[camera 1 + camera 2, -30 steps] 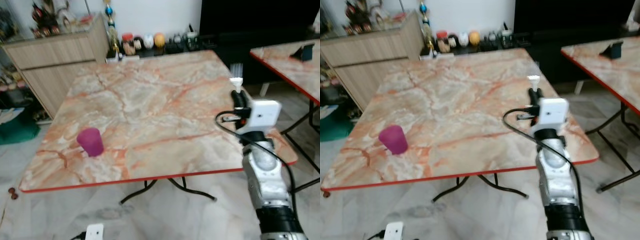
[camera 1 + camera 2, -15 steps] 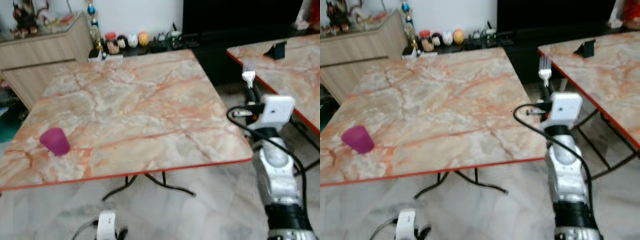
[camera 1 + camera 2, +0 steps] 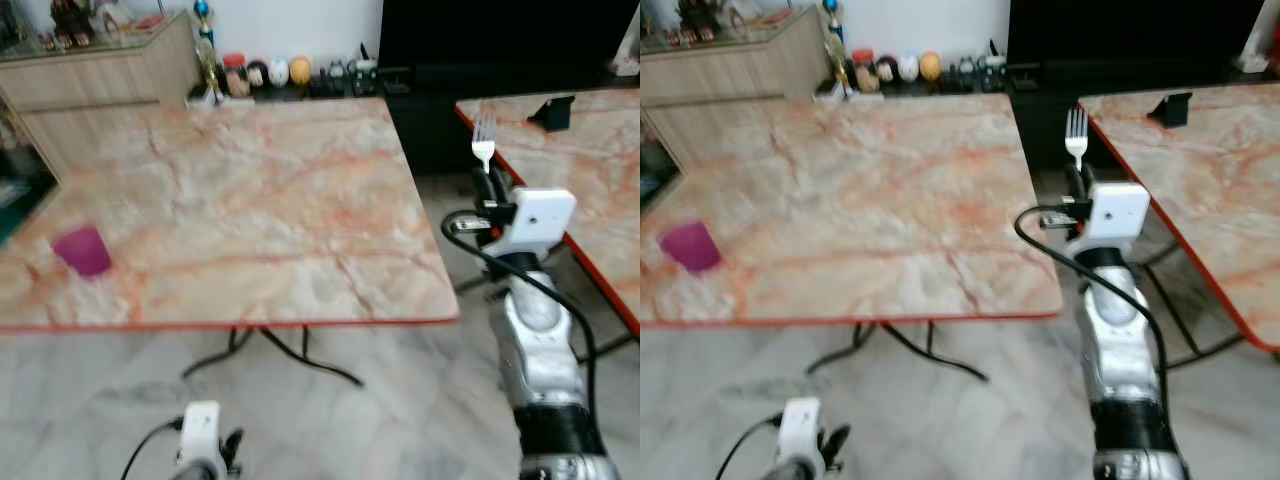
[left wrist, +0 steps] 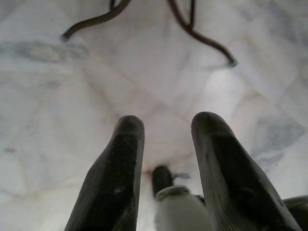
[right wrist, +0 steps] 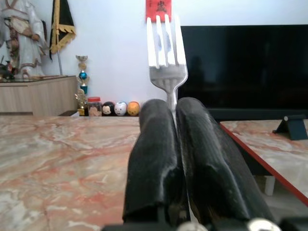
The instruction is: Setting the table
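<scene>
Right end effector (image 5: 174, 108) clamped on a silver fork (image 5: 166, 53), tines up and upright, handle pinched between the two black fingers (image 5: 154, 159). From the head camera the fork (image 3: 483, 140) sits in the gap between two marble-topped counters, just off the right edge of the near counter (image 3: 240, 210) and beside the red-trimmed edge of the second counter (image 3: 590, 170). Purple cup (image 3: 82, 250) stands upright near the left front of the near counter, well apart from the fork. Small dark stand (image 3: 551, 111) on the second counter. Row of small jars and figurines (image 3: 262, 72) beyond the near counter's far edge, next to a wooden cabinet (image 3: 100, 75). Left end effector (image 4: 163, 130) hangs low over the pale tiled floor (image 4: 72, 77), fingers spread apart, gripping nothing.
</scene>
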